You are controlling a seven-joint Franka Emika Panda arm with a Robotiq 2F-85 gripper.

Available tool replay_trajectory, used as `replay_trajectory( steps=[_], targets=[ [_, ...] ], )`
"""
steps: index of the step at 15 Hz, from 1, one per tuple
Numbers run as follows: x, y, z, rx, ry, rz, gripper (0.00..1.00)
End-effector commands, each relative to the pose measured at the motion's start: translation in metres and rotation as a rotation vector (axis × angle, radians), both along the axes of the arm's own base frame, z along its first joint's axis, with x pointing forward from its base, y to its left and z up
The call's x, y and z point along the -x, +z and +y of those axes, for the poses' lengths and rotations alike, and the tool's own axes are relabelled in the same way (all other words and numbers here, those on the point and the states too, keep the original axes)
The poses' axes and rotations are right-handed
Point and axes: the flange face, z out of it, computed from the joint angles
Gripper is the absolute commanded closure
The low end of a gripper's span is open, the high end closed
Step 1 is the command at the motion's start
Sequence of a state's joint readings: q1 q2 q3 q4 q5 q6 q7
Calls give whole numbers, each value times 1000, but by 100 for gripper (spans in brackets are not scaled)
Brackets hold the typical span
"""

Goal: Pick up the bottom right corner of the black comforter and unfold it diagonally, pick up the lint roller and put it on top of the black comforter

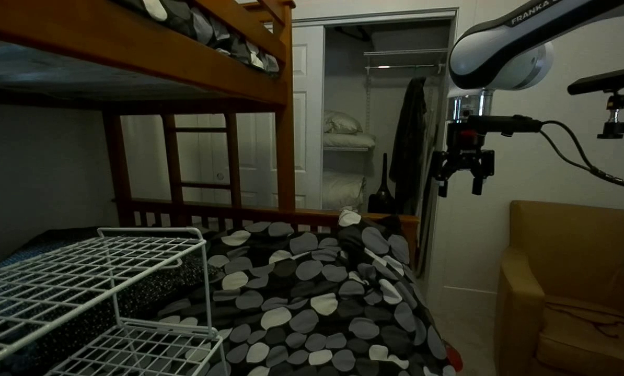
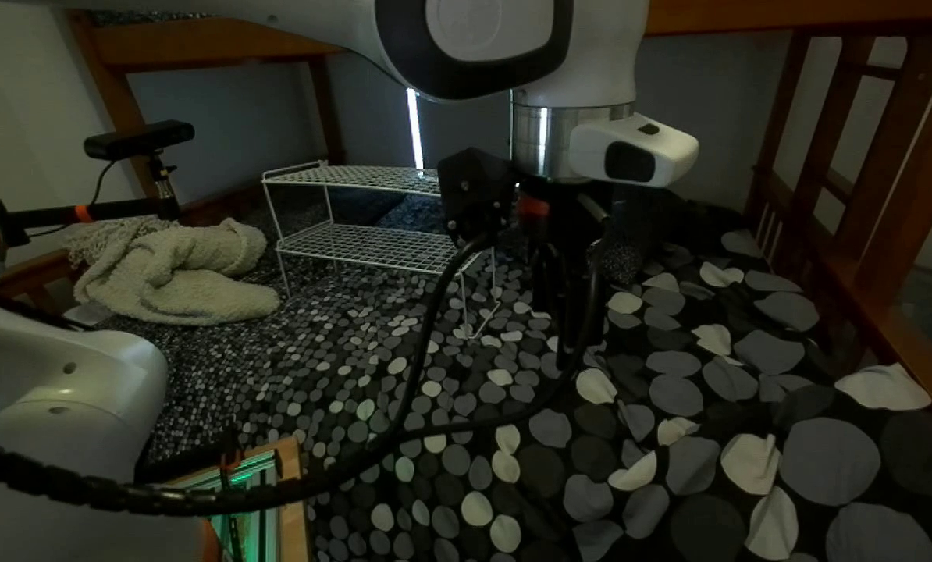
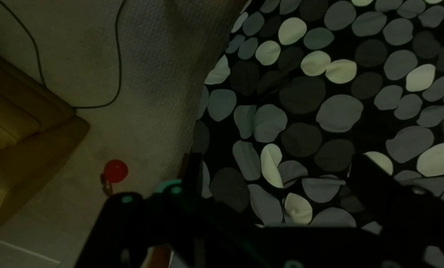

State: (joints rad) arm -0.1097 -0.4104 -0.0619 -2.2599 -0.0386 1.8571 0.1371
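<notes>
In an exterior view we look past the near rack (image 1: 113, 290), over the comforter (image 1: 317, 313), to the closet (image 1: 382, 99); in an exterior view, past the near arm (image 2: 602, 47), across the comforter, to the rack. Both share rack and comforter. The wrist view looks down on the comforter's edge.

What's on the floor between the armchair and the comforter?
Wrist view: between armchair and comforter, a red round object and a dark cable; the gripper hides part.

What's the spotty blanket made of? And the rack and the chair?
Blanket: matte cloth, maybe cotton; it creases and drapes. Rack: probably metal wire, coated white; it's thin and straight. Chair: perhaps leather or imitation; smooth and tan, too dim to tell.
</notes>
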Motion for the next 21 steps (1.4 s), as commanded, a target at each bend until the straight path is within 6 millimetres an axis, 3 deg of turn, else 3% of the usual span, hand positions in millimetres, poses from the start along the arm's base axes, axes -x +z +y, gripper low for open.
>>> replay_trajectory(
  steps=[1, 2, 4, 11, 15, 21],
  targets=[
    [0, 1, 0, 0, 0, 1, 0],
    [0, 1, 0, 0, 0, 1, 0],
    [-5, -18, 23, 31, 145, 101, 0],
    [-79, -37, 12, 49, 142, 106, 0],
    [-119, -37, -27, 55, 119, 10, 0],
    [-166, -65, -92, 42, 91, -10, 0]
  ],
)
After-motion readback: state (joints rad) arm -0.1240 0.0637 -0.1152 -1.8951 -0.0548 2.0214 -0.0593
